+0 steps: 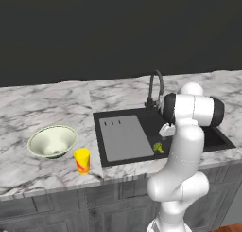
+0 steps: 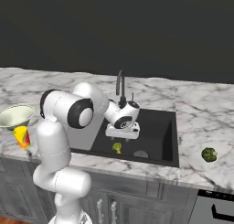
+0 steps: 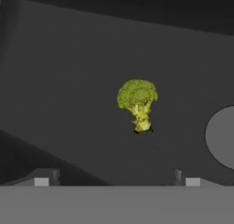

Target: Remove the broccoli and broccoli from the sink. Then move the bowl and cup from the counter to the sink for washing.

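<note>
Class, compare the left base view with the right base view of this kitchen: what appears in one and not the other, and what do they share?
Left base view alone: the whole of the grey flat panel inside the sink, and the whole bowl on the counter with the cup standing just in front of it.

Right base view alone: the darker broccoli lying on the counter right of the sink, and the round drain.

Both: the black sink, the tap, the yellowish-green broccoli in the basin, the arm above it.

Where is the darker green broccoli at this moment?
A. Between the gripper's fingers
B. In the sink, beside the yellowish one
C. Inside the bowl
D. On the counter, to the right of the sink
D: the darker broccoli lies on the counter, right of the sink.
</note>
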